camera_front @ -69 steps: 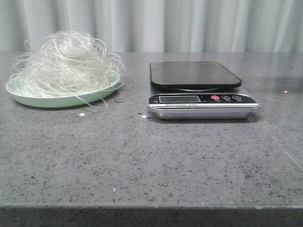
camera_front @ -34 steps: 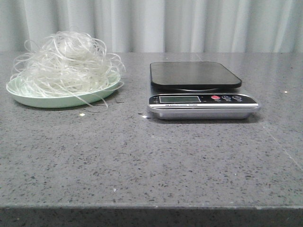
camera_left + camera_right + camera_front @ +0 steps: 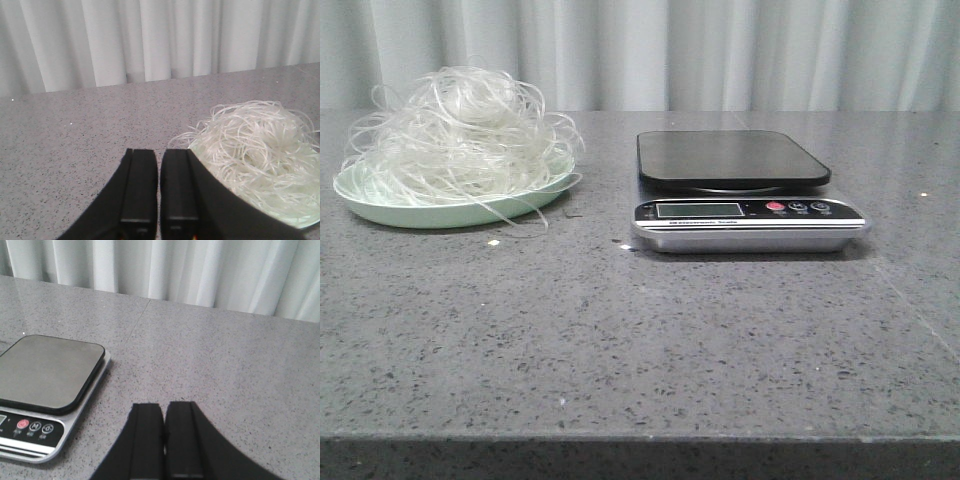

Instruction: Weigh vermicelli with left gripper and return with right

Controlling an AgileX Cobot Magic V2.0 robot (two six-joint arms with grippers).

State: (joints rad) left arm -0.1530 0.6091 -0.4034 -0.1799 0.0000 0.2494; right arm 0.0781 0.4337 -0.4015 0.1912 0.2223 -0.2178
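Note:
The vermicelli point(image 3: 460, 130) is a fluffy tangle of whitish translucent strands heaped on a pale green plate point(image 3: 390, 210) at the table's left. It also shows in the left wrist view point(image 3: 260, 150). The kitchen scale point(image 3: 740, 190) stands to its right with a bare black platform and a silver front with buttons; it also shows in the right wrist view point(image 3: 42, 390). My left gripper point(image 3: 159, 152) is shut and empty, just left of the plate. My right gripper point(image 3: 164, 405) is shut and empty, to the right of the scale. Neither gripper shows in the front view.
The grey speckled tabletop point(image 3: 640, 340) runs to a front edge near the bottom of the front view. A pale pleated curtain point(image 3: 720, 50) hangs behind the table. A few small crumbs point(image 3: 493, 242) lie in front of the plate.

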